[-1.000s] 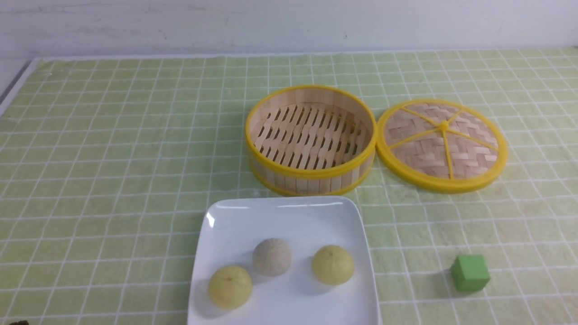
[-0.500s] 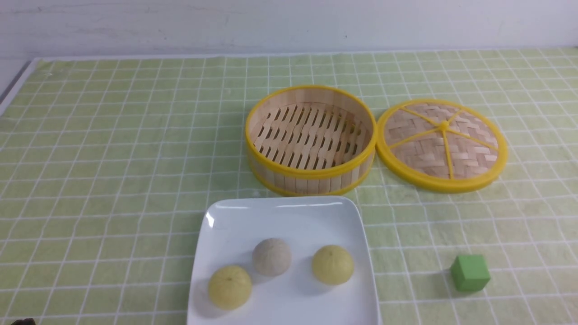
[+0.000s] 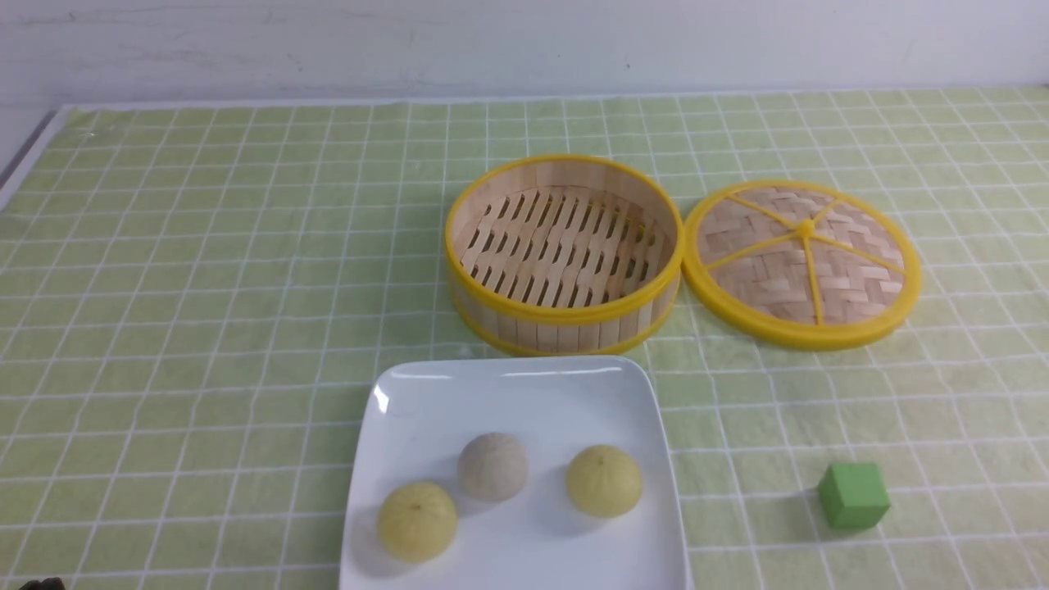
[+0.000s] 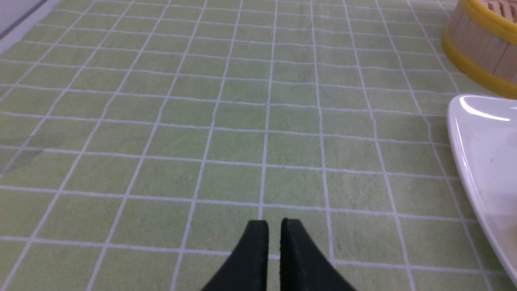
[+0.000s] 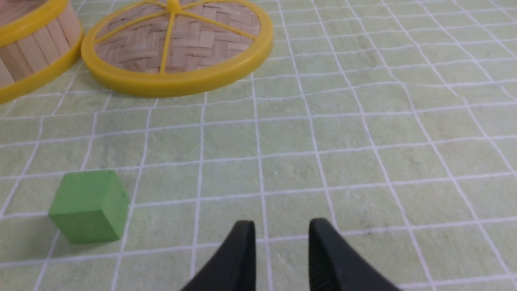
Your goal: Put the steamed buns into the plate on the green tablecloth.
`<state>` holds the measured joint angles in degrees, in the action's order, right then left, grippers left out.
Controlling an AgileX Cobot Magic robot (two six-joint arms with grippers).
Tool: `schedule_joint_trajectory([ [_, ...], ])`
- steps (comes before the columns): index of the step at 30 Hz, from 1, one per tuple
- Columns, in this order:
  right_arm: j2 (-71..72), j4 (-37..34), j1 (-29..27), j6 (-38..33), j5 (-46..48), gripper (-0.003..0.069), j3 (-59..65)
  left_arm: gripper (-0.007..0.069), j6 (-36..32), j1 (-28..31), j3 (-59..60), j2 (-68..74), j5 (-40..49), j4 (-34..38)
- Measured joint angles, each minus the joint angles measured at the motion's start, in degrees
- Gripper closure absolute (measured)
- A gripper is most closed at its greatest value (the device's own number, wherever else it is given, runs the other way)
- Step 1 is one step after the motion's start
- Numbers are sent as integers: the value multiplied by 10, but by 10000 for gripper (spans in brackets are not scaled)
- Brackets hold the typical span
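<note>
Now three steamed buns (image 3: 493, 467) sit dome-up; plate (image 3: 508, 393) underneath.

Both grippers end in matte black fingers that taper to blunt tips. The left gripper (image 4: 274, 226) has smooth fingers. The right gripper (image 5: 280, 228) has fine ribbing on one inner pad (image 5: 323, 258).
</note>
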<state>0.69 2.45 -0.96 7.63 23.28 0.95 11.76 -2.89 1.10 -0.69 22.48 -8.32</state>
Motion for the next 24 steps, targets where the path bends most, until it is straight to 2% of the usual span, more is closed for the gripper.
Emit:
schedule_joint_trajectory([
  [19, 0, 0, 0, 0, 0, 423, 0, 531, 0, 0, 0, 0, 0, -1],
  [24, 0, 0, 0, 0, 0, 423, 0, 519, 0, 17, 0, 0, 0, -1],
])
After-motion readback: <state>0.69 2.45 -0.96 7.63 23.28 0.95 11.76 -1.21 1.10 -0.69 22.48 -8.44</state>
